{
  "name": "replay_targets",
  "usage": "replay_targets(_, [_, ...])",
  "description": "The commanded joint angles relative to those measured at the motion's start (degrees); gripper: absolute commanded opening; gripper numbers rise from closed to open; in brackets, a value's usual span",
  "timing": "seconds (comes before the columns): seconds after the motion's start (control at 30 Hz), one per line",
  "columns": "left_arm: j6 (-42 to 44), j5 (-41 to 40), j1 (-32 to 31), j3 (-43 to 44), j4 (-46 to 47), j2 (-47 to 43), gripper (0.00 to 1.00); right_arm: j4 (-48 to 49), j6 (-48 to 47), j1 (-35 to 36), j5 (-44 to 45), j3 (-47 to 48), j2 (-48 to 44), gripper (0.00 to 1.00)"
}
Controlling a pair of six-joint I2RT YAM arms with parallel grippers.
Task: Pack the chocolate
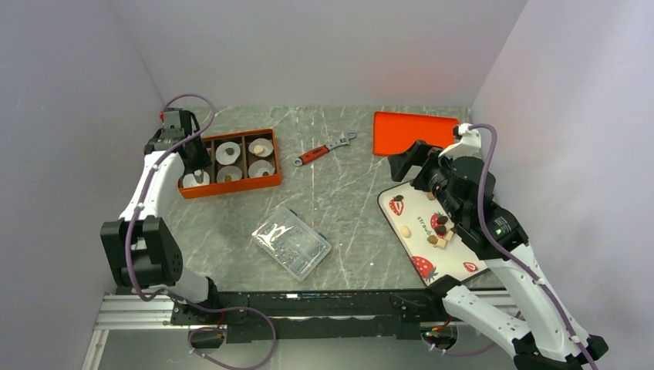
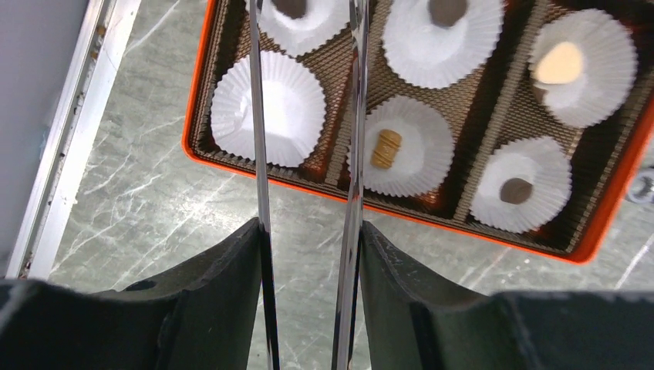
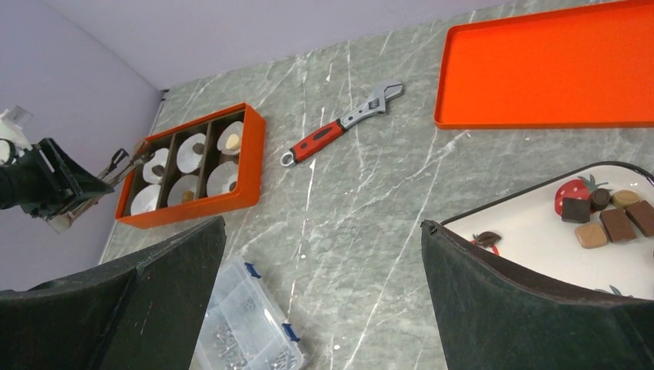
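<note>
Chocolate, loose: a cluster of dark brown and tan pieces (image 3: 617, 223), square and round, lies on the strawberry-print tray (image 1: 416, 220) at the right of the worktop (image 1: 339, 200).
Chocolate, stray: one tan piece (image 1: 406, 230) sits alone on the same tray, apart from the cluster.
Chocolate, packed: in the left wrist view, five paper cups each hold one piece: a tan ridged piece (image 2: 386, 148), a cream one (image 2: 558, 63) and three dark ones.
Paper cups: six white fluted cups in two rows of three. One cup (image 2: 289, 108) shows only white paper.
Orange box: the divided box (image 1: 231, 187) holding the cups stands at the left rear of the worktop.
Left jaws: two thin metal blades above the orange box, a narrow gap between them and nothing in it.
Right jaws: spread wide above the far end of the strawberry-print tray, gripping nothing.
Orange lid: a flat orange tray (image 1: 409, 129) lies at the right rear, just beyond the strawberry-print tray.
Wrench: a red-handled adjustable wrench (image 1: 324, 150) lies between the orange box and the orange lid.
Clear case: a transparent plastic case (image 1: 291, 242) of small parts sits near the front centre, well apart from both trays.
</note>
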Motion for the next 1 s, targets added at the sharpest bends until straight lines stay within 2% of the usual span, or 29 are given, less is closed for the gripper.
replay_targets(0.0, [1.6,0.11,-2.88,3.86,-0.59,-5.08,0.5,2.78,0.55,-0.13,0.12,0.49,-0.97,1.0])
replay_targets(0.2, [2.21,1.66,-9.73,5.29,-0.67,-7.33,0.51,2.51,0.43,-0.15,1.87,1.29,-1.73,1.0])
replay_targets(0.5, [1.69,0.72,-27.2,10.3,1.36,-5.58,0.51,2.14,0.37,-0.17,5.97,1.49,-4.63,1.0])
replay_targets(0.77, [1.77,3.26,-40.24,15.29,5.88,1.74,0.51,1.63,1.17,-0.22,10.99,1.29,-8.34,1.0])
replay_targets(0.97, [4.02,6.39,-49.16,23.96,7.67,11.05,0.51,1.12,1.02,-0.14,13.88,1.76,-10.43,1.0])
